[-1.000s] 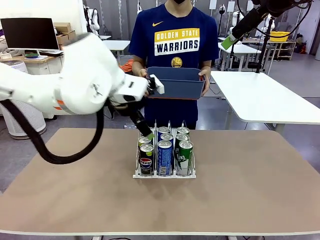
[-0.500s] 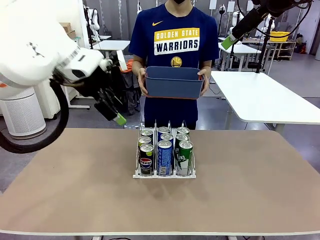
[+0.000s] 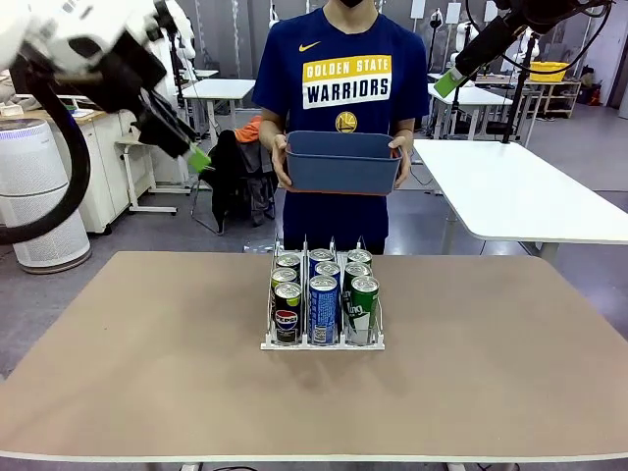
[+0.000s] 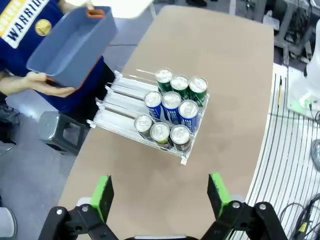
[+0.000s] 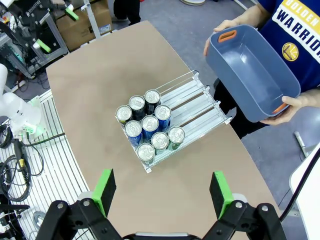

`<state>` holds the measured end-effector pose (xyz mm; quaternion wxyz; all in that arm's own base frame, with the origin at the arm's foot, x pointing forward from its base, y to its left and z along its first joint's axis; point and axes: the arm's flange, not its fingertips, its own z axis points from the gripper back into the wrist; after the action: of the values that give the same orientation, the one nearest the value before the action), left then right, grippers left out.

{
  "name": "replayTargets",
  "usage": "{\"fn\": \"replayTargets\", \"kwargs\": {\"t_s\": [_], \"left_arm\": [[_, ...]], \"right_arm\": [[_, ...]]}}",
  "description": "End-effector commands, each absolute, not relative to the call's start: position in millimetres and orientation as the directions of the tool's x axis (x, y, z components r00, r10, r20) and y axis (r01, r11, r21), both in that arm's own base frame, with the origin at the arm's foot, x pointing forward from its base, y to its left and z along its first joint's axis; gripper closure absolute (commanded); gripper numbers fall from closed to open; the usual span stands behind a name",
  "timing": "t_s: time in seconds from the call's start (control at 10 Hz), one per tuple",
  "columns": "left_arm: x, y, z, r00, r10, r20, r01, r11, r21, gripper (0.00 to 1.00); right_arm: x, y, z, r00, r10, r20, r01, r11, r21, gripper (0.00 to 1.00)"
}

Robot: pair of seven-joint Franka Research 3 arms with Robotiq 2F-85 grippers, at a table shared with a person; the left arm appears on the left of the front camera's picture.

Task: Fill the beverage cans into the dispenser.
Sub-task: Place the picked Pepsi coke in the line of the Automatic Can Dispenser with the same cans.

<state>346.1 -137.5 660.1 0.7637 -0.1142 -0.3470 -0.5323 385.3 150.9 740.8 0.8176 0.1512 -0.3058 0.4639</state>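
Note:
The dispenser (image 3: 269, 341) stands mid-table with several beverage cans (image 3: 323, 299) upright at the front of its three lanes: black on the left, blue in the middle, green on the right. My left gripper (image 3: 194, 154) hangs open high at the upper left, well away from the cans. My right gripper (image 3: 448, 82) is raised at the upper right, also open. In the left wrist view the open gripper (image 4: 160, 195) looks down on the cans (image 4: 172, 107) and dispenser (image 4: 116, 109). The right wrist view shows the open gripper (image 5: 163, 192) above the cans (image 5: 147, 125) and dispenser (image 5: 196, 99).
A person at the far side holds an empty blue-grey bin (image 3: 343, 162) with both hands above the table's far edge; the bin (image 5: 250, 70) shows bare inside. The brown tabletop (image 3: 491, 373) spreads wide around the dispenser. A white table (image 3: 520, 196) stands behind on the right.
My left arm has lifted from just above the dispenser's left lane and swung up and to the left, empty. The right arm, cans and bin have not moved.

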Motion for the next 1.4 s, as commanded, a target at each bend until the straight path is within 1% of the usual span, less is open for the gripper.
{"fn": "replayTargets", "kwargs": {"t_s": [0.0, 0.3, 0.4, 0.5, 1.3], "left_arm": [[346, -130, 683, 0.245, -0.718, 0.652, 0.880, 0.446, 0.161, 0.00], [341, -128, 719, 0.229, -0.716, 0.660, 0.861, 0.465, 0.206, 0.00], [339, -129, 722, 0.242, -0.710, 0.661, 0.859, 0.473, 0.194, 0.00], [340, -125, 717, 0.205, -0.703, 0.681, 0.867, 0.454, 0.207, 0.00], [339, -127, 721, 0.206, -0.704, 0.680, 0.867, 0.454, 0.207, 0.00]], "right_arm": [[385, 151, 740, 0.388, 0.667, 0.636, -0.854, 0.520, -0.026, 0.00], [385, 151, 740, 0.388, 0.667, 0.636, -0.854, 0.520, -0.026, 0.00], [385, 151, 740, 0.388, 0.667, 0.636, -0.854, 0.520, -0.026, 0.00], [385, 151, 740, 0.388, 0.667, 0.636, -0.854, 0.520, -0.026, 0.00], [385, 151, 740, 0.388, 0.667, 0.636, -0.854, 0.520, -0.026, 0.00]]}}
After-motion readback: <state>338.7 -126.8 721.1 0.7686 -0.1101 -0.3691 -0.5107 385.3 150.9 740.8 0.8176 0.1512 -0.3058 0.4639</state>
